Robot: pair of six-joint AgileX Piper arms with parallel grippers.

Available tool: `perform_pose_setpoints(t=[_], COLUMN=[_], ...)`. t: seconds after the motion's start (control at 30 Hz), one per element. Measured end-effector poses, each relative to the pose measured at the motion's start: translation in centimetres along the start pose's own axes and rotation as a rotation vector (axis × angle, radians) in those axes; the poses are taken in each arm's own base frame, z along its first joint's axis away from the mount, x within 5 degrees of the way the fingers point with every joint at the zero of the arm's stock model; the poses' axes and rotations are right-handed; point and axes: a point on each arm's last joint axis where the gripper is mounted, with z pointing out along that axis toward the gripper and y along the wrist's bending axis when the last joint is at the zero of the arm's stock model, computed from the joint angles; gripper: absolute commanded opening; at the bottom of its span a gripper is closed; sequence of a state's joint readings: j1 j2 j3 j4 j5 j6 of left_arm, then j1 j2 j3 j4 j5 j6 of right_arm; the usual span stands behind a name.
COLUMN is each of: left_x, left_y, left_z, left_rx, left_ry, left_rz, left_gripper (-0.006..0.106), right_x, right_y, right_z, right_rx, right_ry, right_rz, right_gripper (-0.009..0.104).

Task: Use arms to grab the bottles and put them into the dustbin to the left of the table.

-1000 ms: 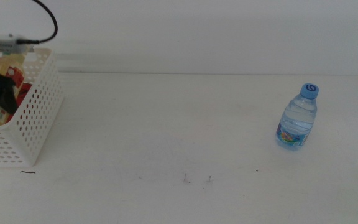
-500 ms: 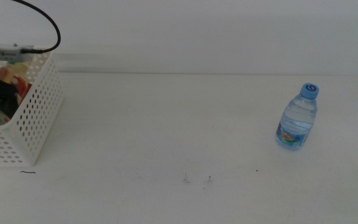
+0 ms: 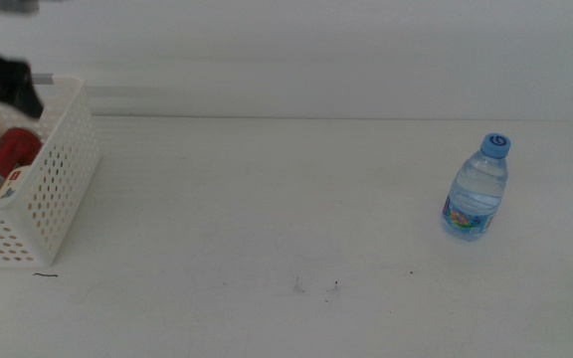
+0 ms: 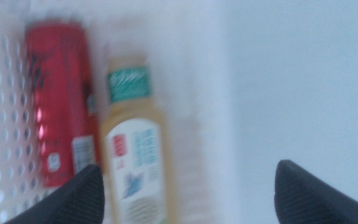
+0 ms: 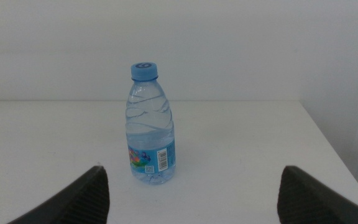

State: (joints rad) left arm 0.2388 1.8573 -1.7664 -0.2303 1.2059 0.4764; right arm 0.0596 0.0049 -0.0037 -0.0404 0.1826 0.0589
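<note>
White perforated plastic forms the dustbin (image 3: 53, 189) at the left end of the counter (image 3: 267, 219); inside it the red soda can (image 3: 3, 161) lies on its side, and the left wrist view (blurred) shows the yellow juice bottle (image 4: 132, 158) lying just beside the can (image 4: 61, 106); the left end effector (image 3: 3, 82) hangs above the bin's far rim with its jaws spread wide and nothing between them; the clear water bottle (image 3: 477, 189) with its blue cap stands upright near the counter's right end, well apart from the bin; the right end effector (image 5: 191, 186) is out of the middle view, facing the water bottle (image 5: 150, 124) from a distance, its jaws wide apart and empty.
</note>
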Motion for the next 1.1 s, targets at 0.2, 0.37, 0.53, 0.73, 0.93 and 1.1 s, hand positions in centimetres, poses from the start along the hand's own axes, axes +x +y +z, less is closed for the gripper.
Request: perform_pose_setpoints(t=[0.2, 0.37, 0.53, 0.73, 0.93, 1.1], left_x=[1.1, 4.3, 7.3, 9.6, 13.8, 18.7], left_y=[-6.8, -12.2, -15.8, -17.6, -18.2, -18.4], left_z=[-6.2, -7.7, -8.2, -11.2, -16.1, -19.3], left_rx=[0.083, 0.228, 0.372, 0.445, 0.328, 0.237], left_ry=[-0.220, -0.354, -0.406, -0.522, -0.695, -0.760], left_rz=[0.079, 0.157, 0.272, 0.427, 0.433, 0.338], left_gripper=[0.094, 0.094, 0.094, 0.094, 0.094, 0.094], right_x=[0.0, 0.0, 0.0, 0.0, 0.0, 0.0], right_y=[0.0, 0.0, 0.0, 0.0, 0.0, 0.0], right_z=[0.0, 0.0, 0.0, 0.0, 0.0, 0.0], right_rx=[0.000, 0.000, 0.000, 0.000, 0.000, 0.000], right_ry=[0.000, 0.000, 0.000, 0.000, 0.000, 0.000], right_rz=[0.000, 0.000, 0.000, 0.000, 0.000, 0.000], right_gripper=[0.084, 0.084, 0.084, 0.084, 0.084, 0.084])
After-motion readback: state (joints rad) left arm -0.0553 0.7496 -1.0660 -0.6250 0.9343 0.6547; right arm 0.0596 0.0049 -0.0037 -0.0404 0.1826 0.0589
